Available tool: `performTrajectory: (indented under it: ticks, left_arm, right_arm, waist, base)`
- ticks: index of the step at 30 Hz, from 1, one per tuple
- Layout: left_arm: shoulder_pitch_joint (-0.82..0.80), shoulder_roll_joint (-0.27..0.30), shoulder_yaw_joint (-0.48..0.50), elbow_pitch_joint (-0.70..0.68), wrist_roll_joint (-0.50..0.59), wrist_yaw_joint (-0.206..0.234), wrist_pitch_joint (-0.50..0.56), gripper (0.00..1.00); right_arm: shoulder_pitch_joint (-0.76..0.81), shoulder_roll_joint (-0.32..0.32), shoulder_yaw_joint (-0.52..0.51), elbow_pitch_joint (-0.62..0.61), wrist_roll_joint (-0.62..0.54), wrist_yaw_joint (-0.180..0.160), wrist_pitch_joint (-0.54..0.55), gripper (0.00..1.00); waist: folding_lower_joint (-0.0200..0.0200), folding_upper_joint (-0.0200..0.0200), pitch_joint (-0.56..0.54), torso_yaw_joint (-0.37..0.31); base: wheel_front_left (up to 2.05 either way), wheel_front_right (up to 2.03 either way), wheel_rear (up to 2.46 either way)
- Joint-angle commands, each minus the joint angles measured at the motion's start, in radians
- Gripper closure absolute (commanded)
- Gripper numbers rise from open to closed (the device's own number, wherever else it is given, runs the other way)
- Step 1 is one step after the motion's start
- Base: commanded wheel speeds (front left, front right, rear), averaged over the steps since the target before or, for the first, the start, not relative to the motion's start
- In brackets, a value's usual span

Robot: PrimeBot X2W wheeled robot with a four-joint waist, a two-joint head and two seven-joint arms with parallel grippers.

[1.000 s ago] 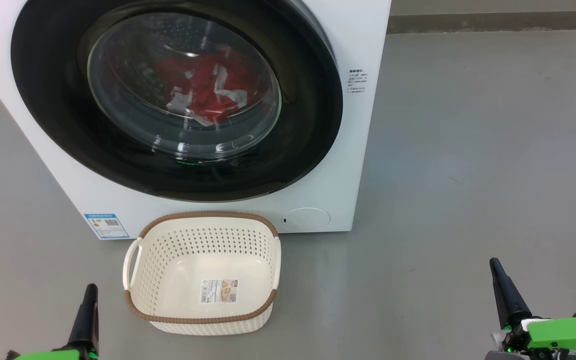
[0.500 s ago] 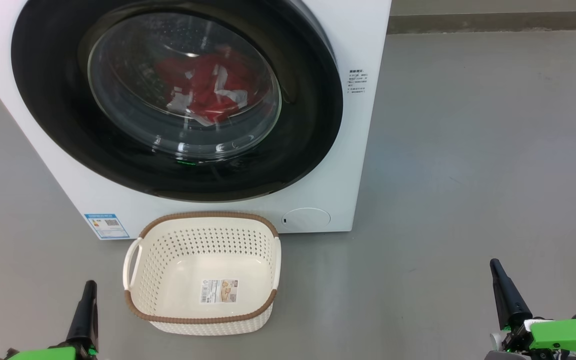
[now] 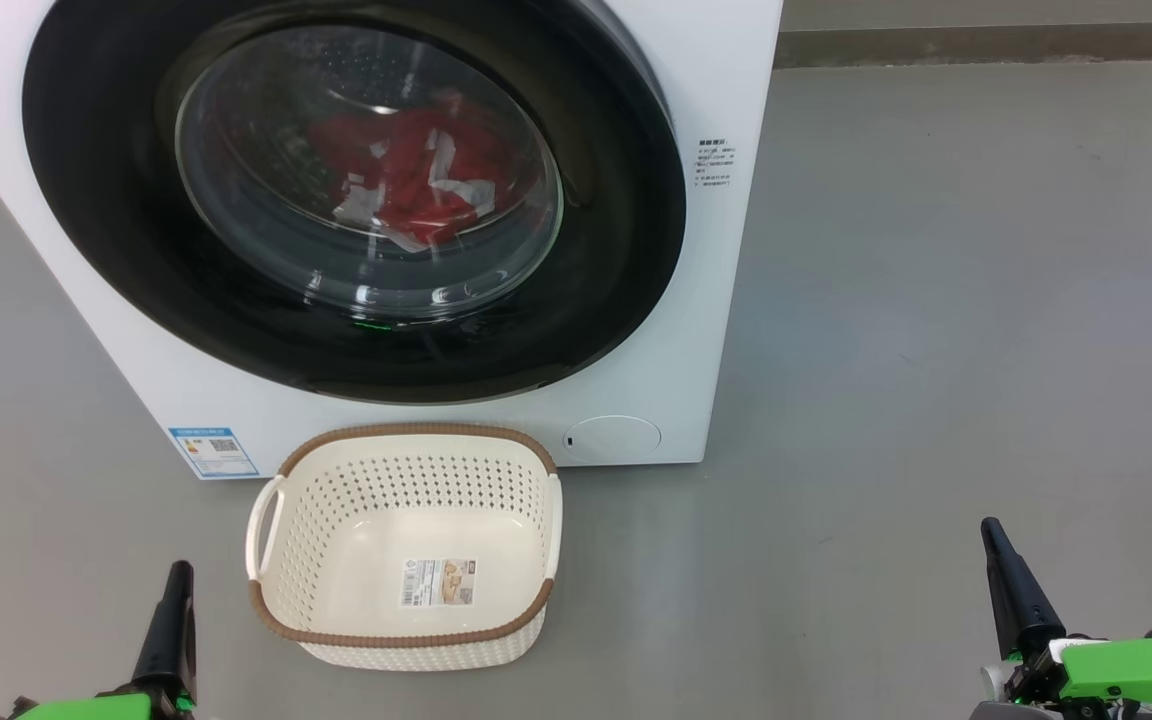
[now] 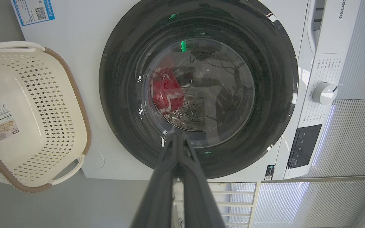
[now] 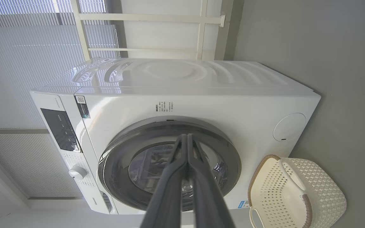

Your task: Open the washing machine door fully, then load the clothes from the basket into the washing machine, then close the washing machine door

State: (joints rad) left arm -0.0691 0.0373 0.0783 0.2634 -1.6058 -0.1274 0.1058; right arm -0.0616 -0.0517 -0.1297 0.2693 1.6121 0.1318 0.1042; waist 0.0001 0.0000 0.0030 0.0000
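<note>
Left gripper (image 3: 177, 580): fingers pressed together, touching nothing, tip up, well above grey floor (image 3: 936, 300). Right gripper (image 3: 992, 535): fingers likewise together, clear of everything. Basket (image 3: 396, 637): on floor just right of left gripper, well left of right gripper; label sticker (image 3: 438, 582) exposed on its bottom. Washing machine (image 3: 726, 250): ahead of both grippers, directly beyond basket. Washing machine door (image 3: 626, 250): shut flush against machine front. Clothes (image 3: 406, 180): red bundle behind door glass, inside drum, ahead of left gripper.
</note>
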Motion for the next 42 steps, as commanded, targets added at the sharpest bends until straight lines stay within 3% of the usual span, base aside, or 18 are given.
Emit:
performTrajectory:
  ticks: [1,42]
  left_arm:
    - [-0.039,0.014,0.034,-0.018,-0.004,-0.003,0.007,1.0]
    - [-0.039,0.014,0.035,-0.018,-0.003,-0.003,0.007,1.0]
  right_arm:
    - [-0.046,-0.003,0.021,-0.025,0.0,-0.001,0.005,1.0]
    - [-0.046,-0.001,0.018,-0.025,-0.002,-0.001,0.007,1.0]
  waist:
    - [0.0,0.0,0.0,0.0]
    - [0.0,0.0,0.0,0.0]
  base:
    - [0.0,0.0,0.0]
    - [0.0,0.0,0.0]
